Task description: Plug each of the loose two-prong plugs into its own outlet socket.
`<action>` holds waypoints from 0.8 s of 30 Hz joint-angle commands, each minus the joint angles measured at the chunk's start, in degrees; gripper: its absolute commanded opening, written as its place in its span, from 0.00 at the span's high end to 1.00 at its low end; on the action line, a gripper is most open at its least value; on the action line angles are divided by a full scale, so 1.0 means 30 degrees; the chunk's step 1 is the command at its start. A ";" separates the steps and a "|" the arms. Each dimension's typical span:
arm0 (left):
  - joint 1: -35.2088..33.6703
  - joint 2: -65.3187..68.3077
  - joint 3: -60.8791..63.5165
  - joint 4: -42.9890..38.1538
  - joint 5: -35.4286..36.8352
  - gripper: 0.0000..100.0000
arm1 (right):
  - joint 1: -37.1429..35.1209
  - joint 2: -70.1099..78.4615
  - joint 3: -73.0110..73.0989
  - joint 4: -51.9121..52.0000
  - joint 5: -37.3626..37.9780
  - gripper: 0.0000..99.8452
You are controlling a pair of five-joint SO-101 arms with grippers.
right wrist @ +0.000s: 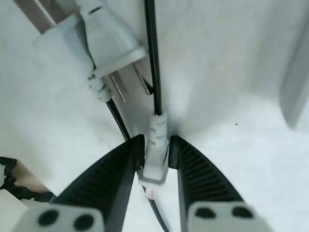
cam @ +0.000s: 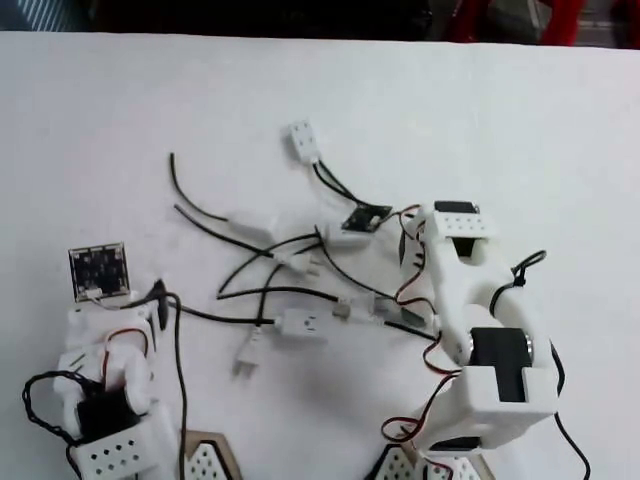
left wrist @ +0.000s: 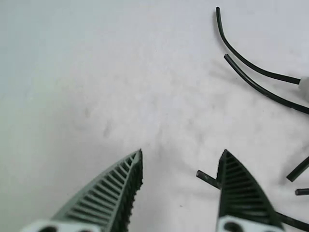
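Bright, even light falls from above on the white tabletop [cam: 120, 100], which looks almost washed out in the high view; the strip behind its far edge is dark. The thin black cables [cam: 215, 317] throw only faint, soft shadows beside them. In the right wrist view a soft grey shadow lies under the white two-prong plug [right wrist: 108, 41], and the right hand [right wrist: 157, 140] shades the small white cable connector [right wrist: 154, 166] between its black ribbed fingers [right wrist: 116, 169].

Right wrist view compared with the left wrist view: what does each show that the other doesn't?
Right wrist view: the right gripper pinches a small white moulded cable end, beside a white two-prong plug with bare metal prongs. Left wrist view: the left gripper is open, with several loose black wire ends nearby. Shared: the white table and black cords.
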 commanded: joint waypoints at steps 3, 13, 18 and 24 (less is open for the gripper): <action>-0.0132 -0.0190 -0.0205 -0.0410 0.0117 0.74 | -0.0015 -0.0103 -0.0410 0.0278 0.0234 0.98; -0.0132 -0.0190 -0.0205 -0.0410 0.0117 0.74 | 0.0278 -0.2125 -0.0440 0.1333 0.1377 0.98; -0.0132 -0.0190 -0.0176 -0.0410 0.0117 0.74 | 0.0278 -0.8249 -0.0440 0.2711 0.1201 0.98; -0.0132 -0.0190 -0.0176 -0.0440 0.0117 0.74 | 0.0190 -1.5604 -0.0381 0.4234 -0.0029 0.98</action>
